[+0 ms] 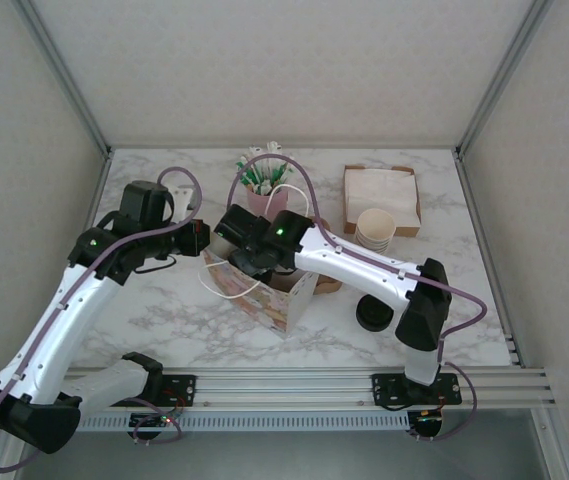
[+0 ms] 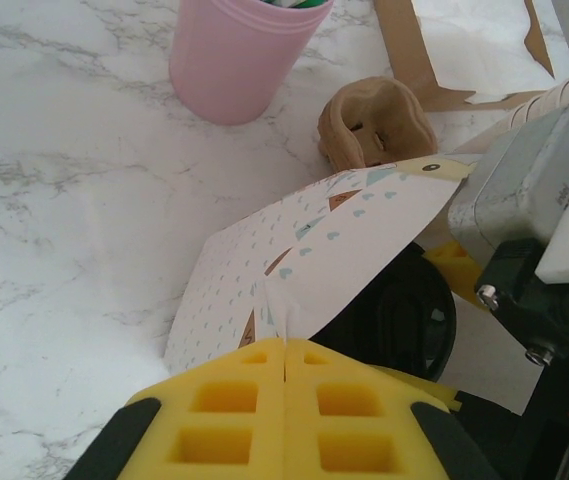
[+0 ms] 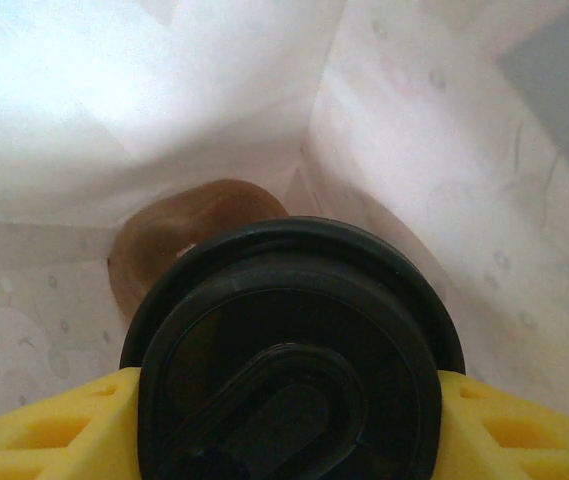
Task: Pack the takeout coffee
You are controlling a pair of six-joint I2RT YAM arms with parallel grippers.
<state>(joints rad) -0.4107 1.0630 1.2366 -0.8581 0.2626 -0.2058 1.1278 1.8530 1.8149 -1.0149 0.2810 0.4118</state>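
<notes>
The takeout coffee (image 3: pixel 294 350) is gripped between the yellow fingers (image 3: pixel 54 425) of my right gripper (image 3: pixel 289 410); from above I see mostly its round black lid. It hangs inside the open patterned paper bag (image 1: pixel 264 295), whose white walls surround it. In the left wrist view the lid (image 2: pixel 404 320) shows under the bag's raised flap (image 2: pixel 314 250). My left gripper (image 2: pixel 284 345) is shut on the bag's top edge, pinching the paper between its pads. From the top view the left gripper (image 1: pixel 202 240) sits at the bag's left rim and the right gripper (image 1: pixel 249 258) reaches into its mouth.
A brown cardboard sleeve (image 2: pixel 374 125) lies behind the bag. A pink cup of green-tipped sticks (image 1: pixel 264 190) stands at the back. A napkin tray (image 1: pixel 382 195), a stack of lidless cups (image 1: pixel 375 228) and black lids (image 1: pixel 372 313) lie to the right.
</notes>
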